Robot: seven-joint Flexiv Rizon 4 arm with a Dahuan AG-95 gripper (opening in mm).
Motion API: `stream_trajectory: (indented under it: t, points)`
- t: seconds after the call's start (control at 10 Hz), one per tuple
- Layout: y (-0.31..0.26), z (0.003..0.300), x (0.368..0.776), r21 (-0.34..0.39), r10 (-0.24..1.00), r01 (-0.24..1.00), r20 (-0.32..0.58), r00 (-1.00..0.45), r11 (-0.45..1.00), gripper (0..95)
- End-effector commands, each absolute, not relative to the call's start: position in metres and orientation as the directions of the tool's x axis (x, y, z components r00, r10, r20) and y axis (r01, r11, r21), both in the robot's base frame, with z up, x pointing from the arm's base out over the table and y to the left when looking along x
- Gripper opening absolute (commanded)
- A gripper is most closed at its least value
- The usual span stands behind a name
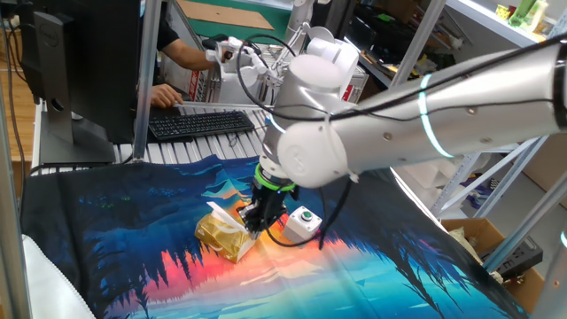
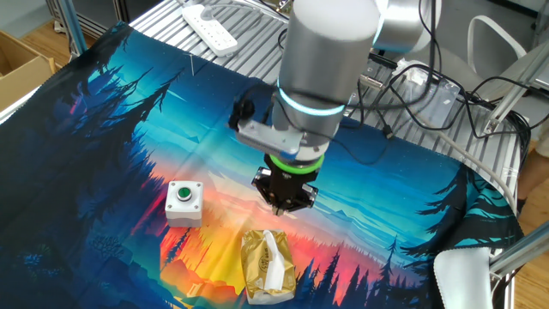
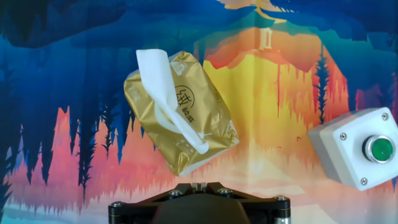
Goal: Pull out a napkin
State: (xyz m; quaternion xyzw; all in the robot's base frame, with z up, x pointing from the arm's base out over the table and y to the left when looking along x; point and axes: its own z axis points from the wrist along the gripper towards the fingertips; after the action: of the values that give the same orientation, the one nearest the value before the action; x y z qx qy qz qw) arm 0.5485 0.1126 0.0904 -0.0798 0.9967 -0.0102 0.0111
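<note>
Beside end effector (image 2: 284, 206), napkin (image 3: 163, 93), apart

Glossy white arm (image 1: 425, 124), black claw (image 2: 284, 206)

Hand view: packet (image 3: 180, 112) sits centre-left on cloth (image 3: 62, 62), napkin (image 3: 163, 93) sticking out its top slit; button box (image 3: 357, 148) well apart, lower right.
</note>
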Motion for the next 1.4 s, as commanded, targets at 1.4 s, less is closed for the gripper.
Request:
stream_trajectory:
  t: [1.4]
  points:
    - [0.141,0.094,0.574,0.015,-0.076,-0.077,-0.01,-0.997,0.997,0.0]
